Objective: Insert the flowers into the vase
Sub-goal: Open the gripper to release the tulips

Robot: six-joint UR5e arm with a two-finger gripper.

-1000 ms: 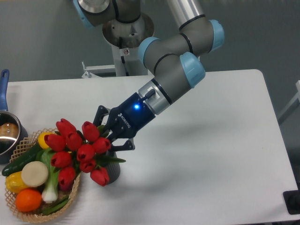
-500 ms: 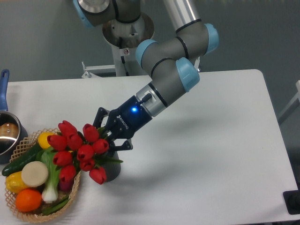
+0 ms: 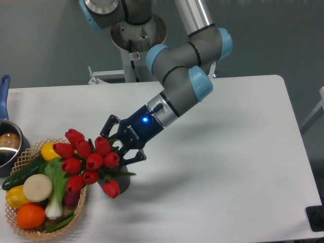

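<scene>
Camera view from the front: black two-finger gripper (image 3: 117, 150) reaches down-left, fingers opening around the green stems of the bunch of red tulips (image 3: 87, 161). Blooms spread over the short dark grey vase (image 3: 120, 183) on the white table (image 3: 228, 167), hiding its mouth; only its lower right wall shows. Just left, touching the blooms' edge, woven wicker basket of vegetables (image 3: 30, 230); steel pot with blue handle (image 3: 6, 142) at far left.
</scene>
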